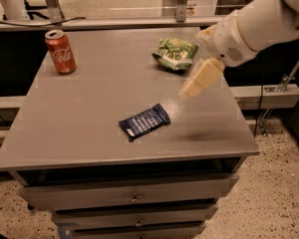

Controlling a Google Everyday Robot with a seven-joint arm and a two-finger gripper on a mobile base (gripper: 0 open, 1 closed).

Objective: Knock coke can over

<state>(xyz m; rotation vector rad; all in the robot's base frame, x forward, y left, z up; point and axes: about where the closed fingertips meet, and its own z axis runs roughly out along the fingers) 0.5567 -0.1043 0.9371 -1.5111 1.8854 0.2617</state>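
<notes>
The red coke can (60,52) stands upright near the far left corner of the grey table (84,103). Its silver top and white script show. My gripper (195,85) hangs on the white arm that reaches in from the upper right. It hovers above the right half of the table, just in front of the green snack bag, and it holds nothing. It is far to the right of the can, most of the table's width away.
A green snack bag (175,53) lies at the far right of the table. A flat dark blue wrapper (144,121) lies near the front middle. Drawers (134,198) sit under the tabletop. A rail and metal posts run behind the table.
</notes>
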